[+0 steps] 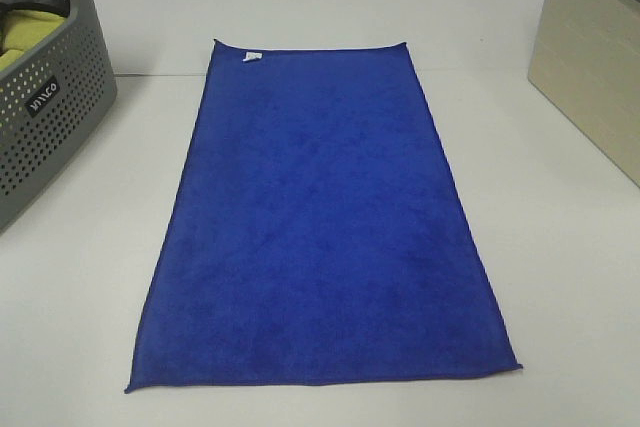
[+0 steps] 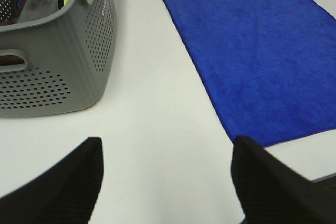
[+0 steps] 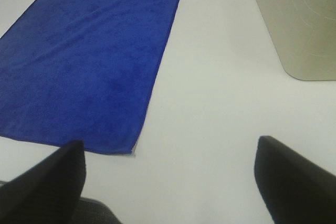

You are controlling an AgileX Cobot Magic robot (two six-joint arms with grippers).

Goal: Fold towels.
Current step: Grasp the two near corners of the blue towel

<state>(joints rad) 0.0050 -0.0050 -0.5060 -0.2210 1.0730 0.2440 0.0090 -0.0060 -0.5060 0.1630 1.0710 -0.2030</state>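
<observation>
As it lies flat, the plush blue towel is rectangular.

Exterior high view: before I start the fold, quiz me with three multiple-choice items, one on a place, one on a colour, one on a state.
1. Where does the grey perforated plastic basket stand relative to the royal-blue rectangular plush towel?
A: to its left. B: to its right. C: on it.
2. The small tag at the towel's far edge is:
A: red. B: white. C: black.
3. The towel lies:
A: spread flat, unfolded. B: folded in half. C: rolled up.

Answers:
1 A, the basket sits at the view's left edge, apart from the towel.
2 B, the tag shows white against the blue.
3 A, all four corners show, with no fold.
</observation>
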